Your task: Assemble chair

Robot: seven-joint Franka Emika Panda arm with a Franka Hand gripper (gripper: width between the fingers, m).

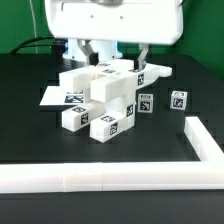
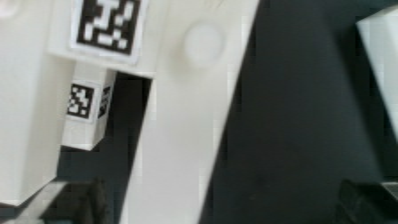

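Note:
The chair's glossy white pieces [image 1: 100, 100] lie bunched in the middle of the black table, several with black-and-white tags. A small tagged block [image 1: 178, 99] stands apart toward the exterior view's right. My gripper [image 1: 115, 55] hangs open just above the far side of the pile, gripping nothing. In the wrist view a long white bar [image 2: 192, 120] runs close beneath the gripper [image 2: 214, 210], between its dark fingertips [image 2: 43, 205] but nearer one of them. A tagged piece [image 2: 111, 22] sits beside the bar.
A long white L-shaped rail [image 1: 100, 178] runs along the table's front and up the exterior view's right side. The marker board [image 1: 52, 96] lies flat at the left, partly under the pile. Black cables trail at the back left.

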